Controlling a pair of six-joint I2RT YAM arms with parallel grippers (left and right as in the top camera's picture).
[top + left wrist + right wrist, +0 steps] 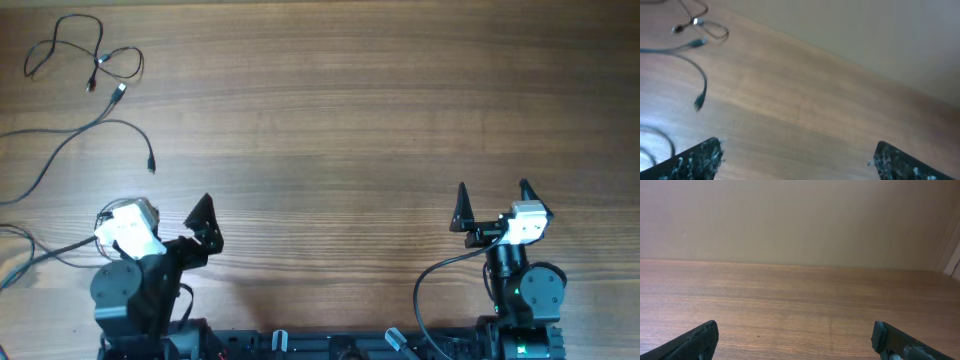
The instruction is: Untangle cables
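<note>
The cables are thin black wires lying at the table's far left. A looped bunch (pixel 85 55) with small plug ends lies at the far left corner. A single wire (pixel 90 130) curves from the left edge to a plug (pixel 151 166). In the left wrist view the loops (pixel 702 27) and the single plug (pixel 699 102) show blurred at upper left. My left gripper (pixel 155 210) (pixel 797 150) is open and empty, near the front edge, short of the wires. My right gripper (pixel 493 200) (pixel 795 330) is open and empty at front right, with no wire in its view.
Another thin wire (pixel 15 250) runs along the left edge beside the left arm and shows in the left wrist view (pixel 657 137). A pale wall (pixel 800 220) stands beyond the table's far edge. Wooden tabletop (pixel 330 120) lies between the arms.
</note>
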